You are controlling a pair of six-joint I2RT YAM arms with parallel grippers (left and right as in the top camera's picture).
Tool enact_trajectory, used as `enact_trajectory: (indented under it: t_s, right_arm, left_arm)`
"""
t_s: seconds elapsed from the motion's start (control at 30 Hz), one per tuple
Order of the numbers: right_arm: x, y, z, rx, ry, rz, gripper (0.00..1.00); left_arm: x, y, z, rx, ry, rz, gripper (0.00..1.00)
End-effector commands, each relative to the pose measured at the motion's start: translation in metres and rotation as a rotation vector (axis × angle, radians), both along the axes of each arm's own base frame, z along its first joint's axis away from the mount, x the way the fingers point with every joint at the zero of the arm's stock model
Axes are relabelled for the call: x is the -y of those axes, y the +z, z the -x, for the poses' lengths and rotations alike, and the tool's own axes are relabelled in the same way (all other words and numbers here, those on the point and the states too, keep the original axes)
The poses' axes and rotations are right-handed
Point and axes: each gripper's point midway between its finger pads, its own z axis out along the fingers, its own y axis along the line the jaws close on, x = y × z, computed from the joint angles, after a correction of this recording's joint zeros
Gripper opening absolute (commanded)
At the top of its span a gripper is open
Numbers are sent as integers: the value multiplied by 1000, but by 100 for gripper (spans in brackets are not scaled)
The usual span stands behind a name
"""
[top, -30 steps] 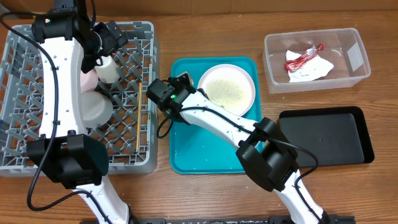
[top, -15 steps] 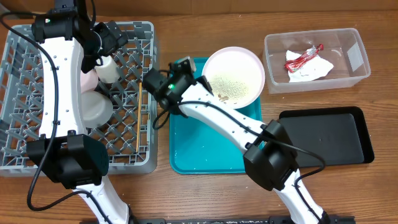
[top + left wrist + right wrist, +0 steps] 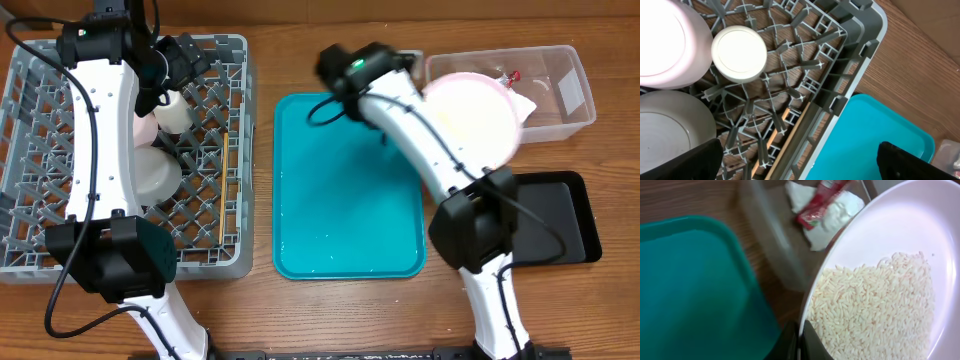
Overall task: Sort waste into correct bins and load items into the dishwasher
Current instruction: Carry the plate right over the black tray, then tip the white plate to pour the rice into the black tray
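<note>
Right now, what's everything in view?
Grey lattice dish rack: one, left.
Small white cup, pale pinkish bowl, grey metal bowl: one each, in rack.
Thin wooden chopsticks: count unclear, in rack.
Flat teal tray: one, centre.
Clear plastic tub: one, far right.
Crumpled white napkin, red wrapper: one each, in tub.
Shallow black tray: one, right.
Round pale plate holding rice crumbs: one, over tub's rim.
Left tool: open, over rack.
Right tool: shut on plate.

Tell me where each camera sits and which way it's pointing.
Overhead: above the table, looking straight down at dish rack, teal tray, clear tub; both arms show.
Left wrist: over the rack's corner, facing down at the white cup; its open fingers show.
Right wrist: facing the plate of rice crumbs at the tub; right gripper pinches its rim.
Shared: overhead and left wrist both show rack, cup, teal tray.
</note>
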Motion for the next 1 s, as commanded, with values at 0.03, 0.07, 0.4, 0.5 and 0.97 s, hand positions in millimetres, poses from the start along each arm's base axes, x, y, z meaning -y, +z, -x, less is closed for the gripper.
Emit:
enact_trajectory:
  t_s: [0.03, 0.07, 0.4, 0.5, 0.97]
  right_arm:
    - [26, 20, -1, 86, -163, -104, 4]
    - [31, 21, -1, 85, -181, -119, 4]
    - [105, 60, 4, 212, -456, -311, 3]
    - [132, 68, 7, 236, -536, -388, 3]
    - [175, 57, -1, 244, -730, -700, 3]
  left_arm:
    - [2, 15, 1, 37, 9, -4, 100]
    - [2, 15, 1, 37, 8, -4, 100]
    - [2, 15, 1, 37, 8, -4, 100]
    - [2, 15, 1, 37, 8, -4, 100]
    - [2, 15, 1, 37, 8, -4, 100]
